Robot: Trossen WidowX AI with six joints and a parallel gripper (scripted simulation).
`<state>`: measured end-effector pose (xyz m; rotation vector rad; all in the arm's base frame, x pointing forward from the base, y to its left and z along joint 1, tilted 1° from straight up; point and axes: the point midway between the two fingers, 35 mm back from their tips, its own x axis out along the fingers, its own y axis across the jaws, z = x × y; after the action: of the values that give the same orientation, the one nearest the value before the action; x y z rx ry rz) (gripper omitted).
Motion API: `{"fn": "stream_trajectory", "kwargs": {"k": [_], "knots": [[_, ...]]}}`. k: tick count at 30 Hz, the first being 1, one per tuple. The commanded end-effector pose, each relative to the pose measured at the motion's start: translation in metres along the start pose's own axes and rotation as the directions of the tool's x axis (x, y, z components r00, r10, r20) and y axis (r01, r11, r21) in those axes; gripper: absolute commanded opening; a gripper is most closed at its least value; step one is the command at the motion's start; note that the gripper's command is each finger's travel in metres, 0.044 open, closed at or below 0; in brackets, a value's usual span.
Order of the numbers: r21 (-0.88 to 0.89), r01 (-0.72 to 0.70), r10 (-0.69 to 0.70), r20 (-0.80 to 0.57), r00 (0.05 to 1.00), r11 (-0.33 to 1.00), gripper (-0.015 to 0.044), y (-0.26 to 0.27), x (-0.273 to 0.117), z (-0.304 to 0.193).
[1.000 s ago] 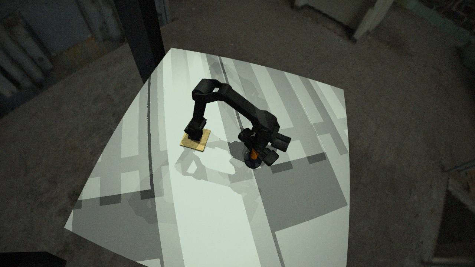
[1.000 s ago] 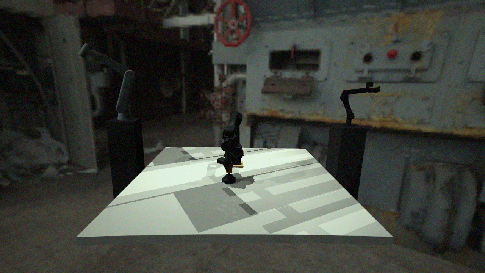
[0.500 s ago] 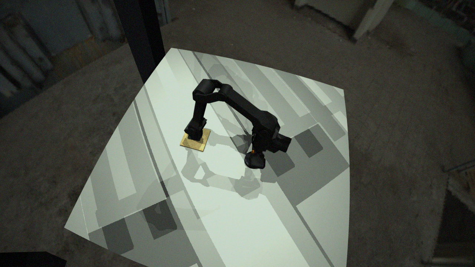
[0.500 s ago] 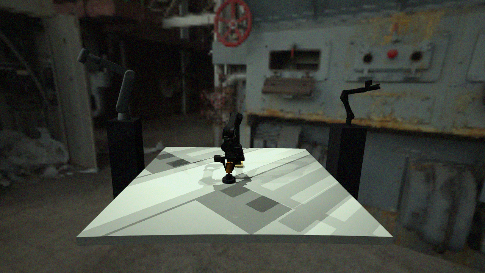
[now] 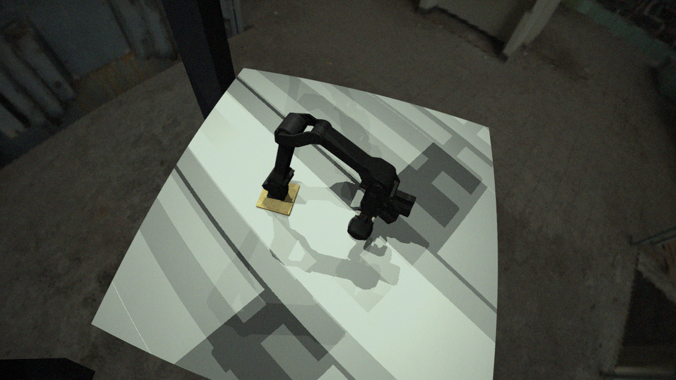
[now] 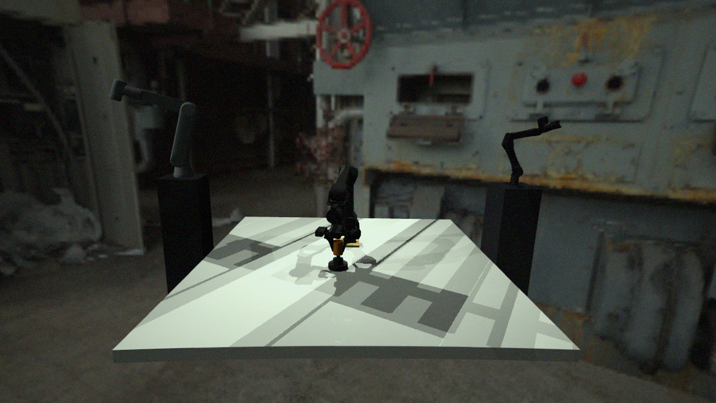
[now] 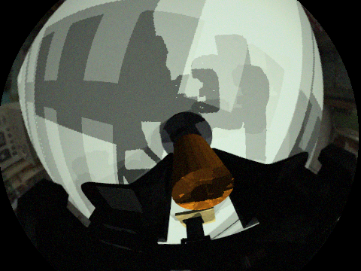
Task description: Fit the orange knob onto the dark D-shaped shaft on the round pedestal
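Orange cylindrical knob is clenched upright in the black gripper, directly above the round dark pedestal, its flat-side alignment hidden
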<state>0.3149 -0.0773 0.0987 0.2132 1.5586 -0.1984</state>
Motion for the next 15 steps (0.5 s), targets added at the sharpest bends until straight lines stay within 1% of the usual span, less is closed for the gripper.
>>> {"fn": "stream_trajectory", "kwargs": {"k": [1, 15], "knots": [[0.007, 0.004, -0.004, 0.005, 1.000, 1.000, 0.0000, -0.0008, 0.0002, 0.0013], [0.007, 0.004, -0.004, 0.005, 1.000, 1.000, 0.0000, -0.0010, 0.0007, -0.0031]]}}
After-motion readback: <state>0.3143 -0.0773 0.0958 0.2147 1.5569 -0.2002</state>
